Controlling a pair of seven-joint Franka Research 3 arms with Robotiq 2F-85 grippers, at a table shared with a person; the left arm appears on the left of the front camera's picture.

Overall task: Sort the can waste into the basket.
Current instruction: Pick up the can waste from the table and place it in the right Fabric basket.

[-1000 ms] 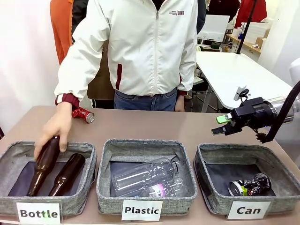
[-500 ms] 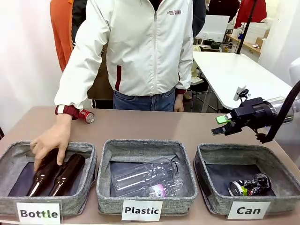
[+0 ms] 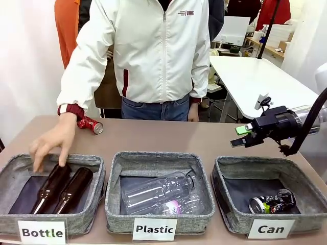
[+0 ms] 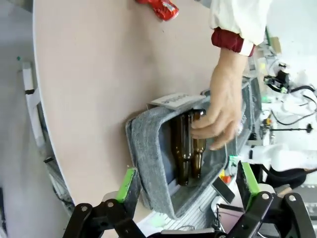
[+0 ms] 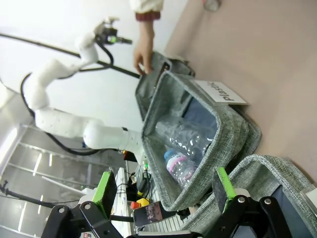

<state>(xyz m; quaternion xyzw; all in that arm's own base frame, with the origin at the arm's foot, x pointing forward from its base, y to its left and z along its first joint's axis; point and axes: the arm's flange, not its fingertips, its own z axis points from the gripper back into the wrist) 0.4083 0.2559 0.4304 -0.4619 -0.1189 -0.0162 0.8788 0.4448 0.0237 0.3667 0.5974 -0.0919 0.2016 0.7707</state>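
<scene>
A crushed red can lies on the table at the far left, beside the person's sleeve; the left wrist view has the same red can at its top edge. A dark printed can with a silver top lies in the grey basket labelled "Can" at the front right. Above that basket's far rim hangs my right gripper, open and holding nothing. The right wrist view has the right gripper open over the baskets. My left gripper is open, high up to the left of the "Bottle" basket.
The person's hand hovers over two brown bottles in the "Bottle" basket. Clear plastic bottles lie in the middle "Plastic" basket. The person stands at the far edge; bare table lies behind the baskets.
The person has laid the brown bottle down in the "Bottle" basket, let go of it and lifted the hand. My left arm has moved slightly; the right arm has not.
</scene>
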